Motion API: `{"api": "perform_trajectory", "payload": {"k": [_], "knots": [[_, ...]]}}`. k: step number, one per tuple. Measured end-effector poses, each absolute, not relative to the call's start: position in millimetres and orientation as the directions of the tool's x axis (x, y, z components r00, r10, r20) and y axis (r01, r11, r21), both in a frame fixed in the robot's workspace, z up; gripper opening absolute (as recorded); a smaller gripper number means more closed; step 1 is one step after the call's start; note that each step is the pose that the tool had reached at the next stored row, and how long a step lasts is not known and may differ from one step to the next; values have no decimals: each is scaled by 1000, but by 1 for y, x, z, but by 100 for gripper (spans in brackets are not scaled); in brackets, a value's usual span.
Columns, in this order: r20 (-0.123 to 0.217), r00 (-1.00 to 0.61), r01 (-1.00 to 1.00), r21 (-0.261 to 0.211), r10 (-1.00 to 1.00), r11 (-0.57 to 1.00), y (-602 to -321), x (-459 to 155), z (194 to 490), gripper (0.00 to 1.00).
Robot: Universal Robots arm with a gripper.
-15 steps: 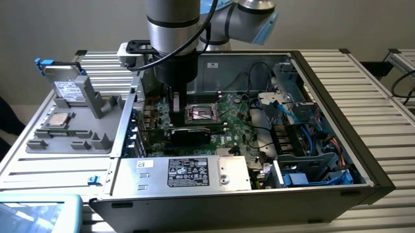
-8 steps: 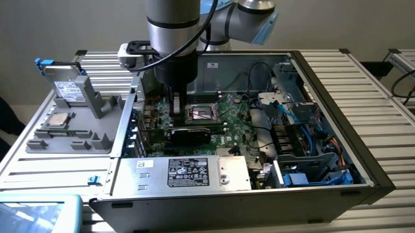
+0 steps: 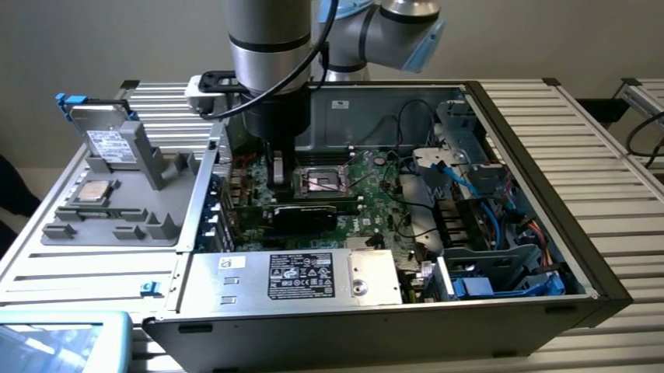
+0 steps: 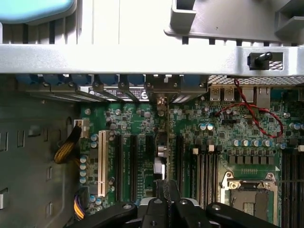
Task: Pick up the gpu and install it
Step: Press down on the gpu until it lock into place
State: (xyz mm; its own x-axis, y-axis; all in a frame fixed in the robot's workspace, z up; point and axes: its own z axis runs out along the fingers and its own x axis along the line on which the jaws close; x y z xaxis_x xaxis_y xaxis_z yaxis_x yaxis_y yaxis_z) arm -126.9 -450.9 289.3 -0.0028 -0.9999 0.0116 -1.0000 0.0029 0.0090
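One robot arm is above a graphics card inside an open computer

One big thing sits on the ribbed metal worktop (image 3: 581, 116): a computer case (image 3: 498, 311) lying on its side with the panel off, so the green main board (image 3: 384, 190) faces up. A grey robot arm (image 3: 270, 54) comes straight down into the case from above. Beside the case, on the exterior view's left, a grey parts tray (image 3: 124, 210) holds a silver hard drive (image 3: 104, 136) standing on edge.

At the arm's lower end the tool (image 3: 278, 180) has its black fingers (image 4: 166, 199) pressed together on nothing, above the graphics card (image 3: 301, 214). The card stands on edge directly under the tool, among the long slots (image 4: 130, 166) of the board. Its long axis runs across the board in the exterior view, from the case's rear wall toward the square processor socket (image 3: 322, 180), in line with the slots. From the wrist, the card shows as a thin edge running away from the fingers toward the rear wall. Whether it is pushed fully home in a slot cannot be told.
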Motion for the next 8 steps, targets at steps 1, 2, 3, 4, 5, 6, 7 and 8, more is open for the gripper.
{"api": "perform_trajectory", "payload": {"k": [1, 2, 3, 4, 5, 6, 7, 8], "knots": [[12, -3, -1000, 8, -1000, 3, -450, -127, 288, 12], [14, -3, -1000, 8, -1000, 3, -449, -128, 287, 12], [16, -4, -1000, 7, -1000, 4, -449, -128, 286, 12], [18, -4, -1000, 7, -1000, 4, -449, -129, 285, 12], [20, -4, -1000, 7, -1000, 4, -448, -130, 283, 12], [23, -4, -1000, 7, -1000, 5, -448, -131, 282, 12], [25, -5, -1000, 7, -1000, 5, -447, -132, 281, 12], [27, -5, -1000, 6, -1000, 5, -446, -132, 280, 12]]}}
